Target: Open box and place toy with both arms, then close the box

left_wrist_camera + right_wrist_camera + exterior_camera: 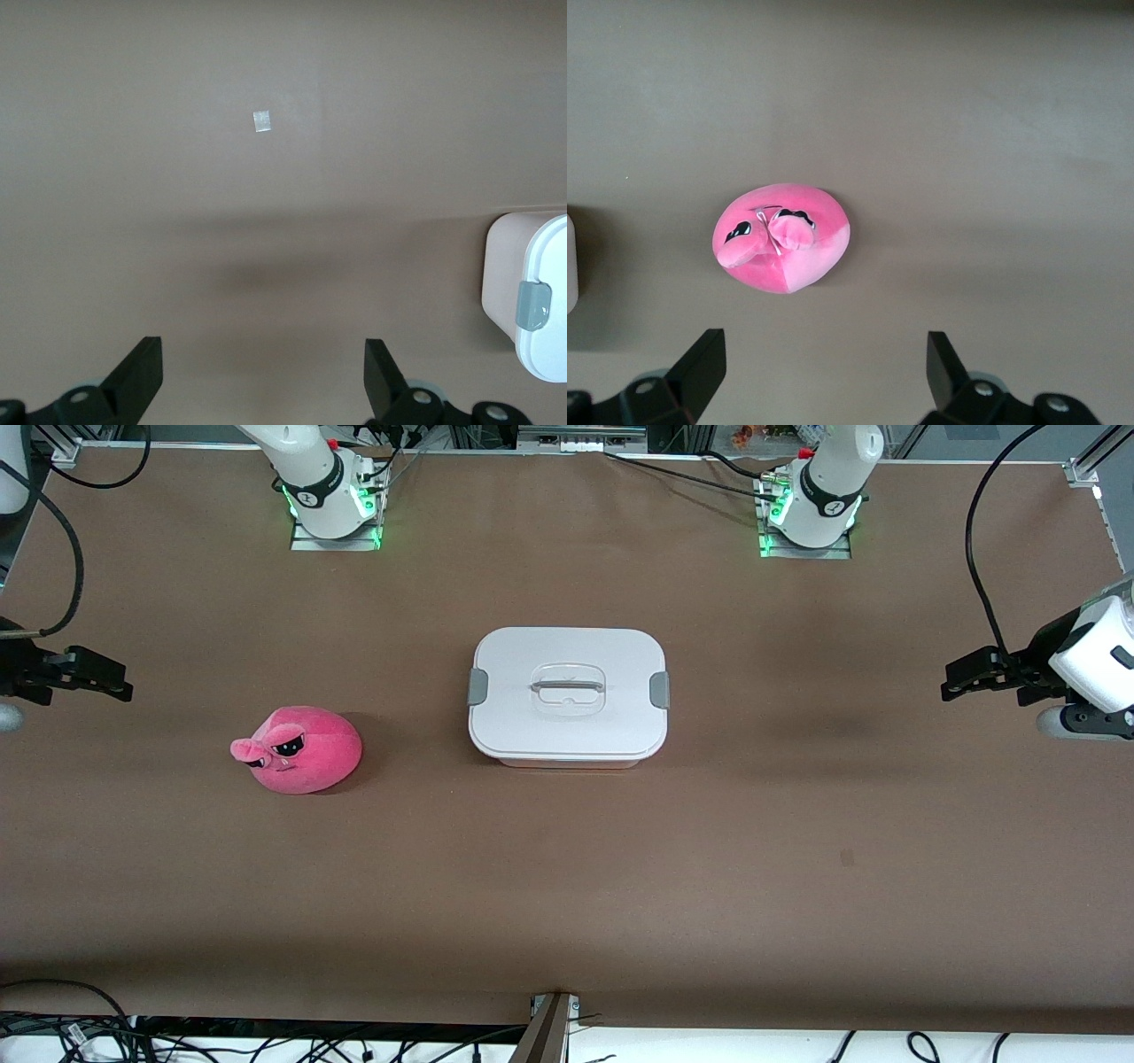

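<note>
The box (568,696) is sitting mid-table with its lid (568,664) on and both grey clips (659,690) seated; nothing is opened yet. The toy (304,749) is lying beside the box, toward the right arm's end and slightly nearer the front camera.

The left gripper (952,677) is hanging over the table at its own end, well apart from the box, jaws spread wide, holding nothing. The right gripper (122,680) is doing likewise at its end.

Step in hand, judged: unclipping. Each arm should be approaching its nearer clip squarely and releasing both before lifting the lid level by the handle (567,685).

The box's long axis is running between the two arms' ends. The toy's snout is pointing away from the box.
</note>
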